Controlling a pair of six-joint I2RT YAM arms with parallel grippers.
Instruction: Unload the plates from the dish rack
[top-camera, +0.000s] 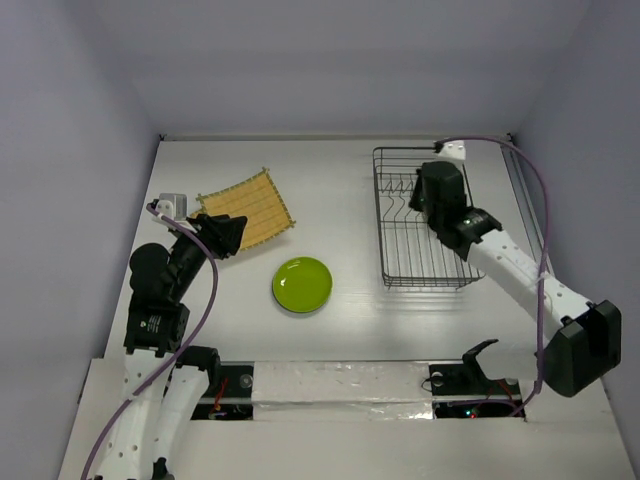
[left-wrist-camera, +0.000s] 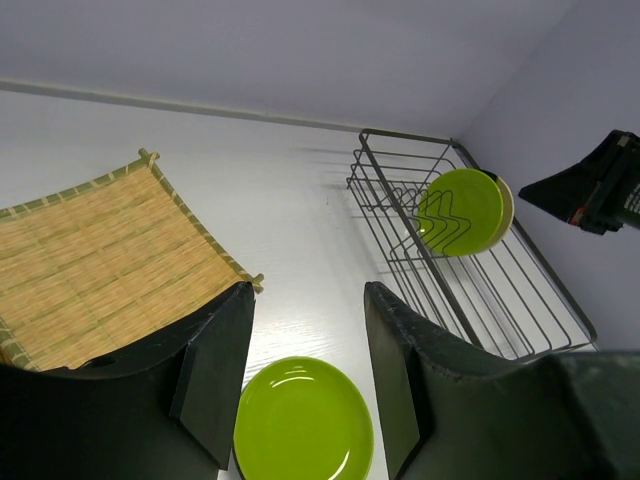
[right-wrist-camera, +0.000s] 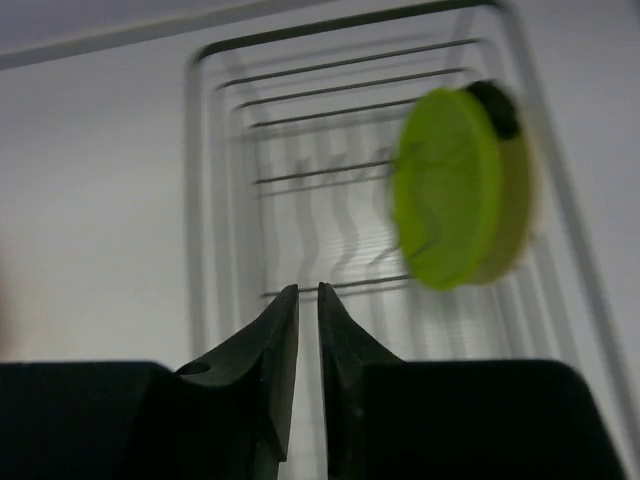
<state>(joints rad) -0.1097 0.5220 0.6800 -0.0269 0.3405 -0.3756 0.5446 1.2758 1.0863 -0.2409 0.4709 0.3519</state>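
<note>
Right wrist view: the right gripper is closed on nothing, jaws almost touching, above the dish rack. The standing green plate sits in the tines at its 2 o'clock, with the cream plate just behind it. The unloaded green plate lies mid-surface, and the left gripper is open and empty at its 10 o'clock. The step in hand is probably reaching for the next plate — the jaws must open and straddle its rim.
</note>
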